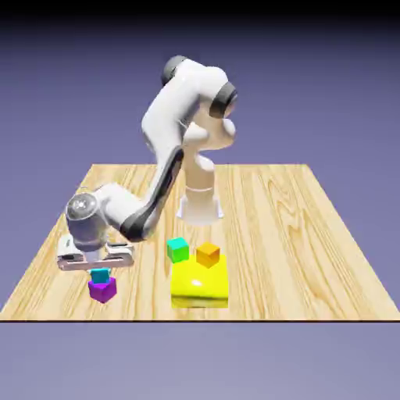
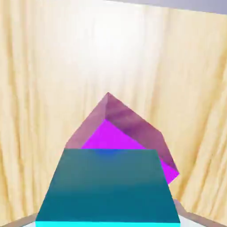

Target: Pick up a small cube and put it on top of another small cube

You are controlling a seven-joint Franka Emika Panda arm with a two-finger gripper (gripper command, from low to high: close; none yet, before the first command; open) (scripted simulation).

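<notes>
One wide wooden desk (image 1: pixel 266 234) carries everything, with the white Franka arm (image 1: pixel 168 117) bending toward the exterior view's left. A yellow block (image 1: pixel 200 291) lies near the desk's middle, an orange cube (image 1: pixel 208 254) and a green cube (image 1: pixel 178 250) by its far edge. Over on that left side, the purple cube (image 1: pixel 102 290) stands beneath the smaller teal cube (image 1: pixel 100 275), which looks to be touching its top. The teal cube is right under the hand; whether the fingers clamp it or stand apart, I can't tell.
</notes>
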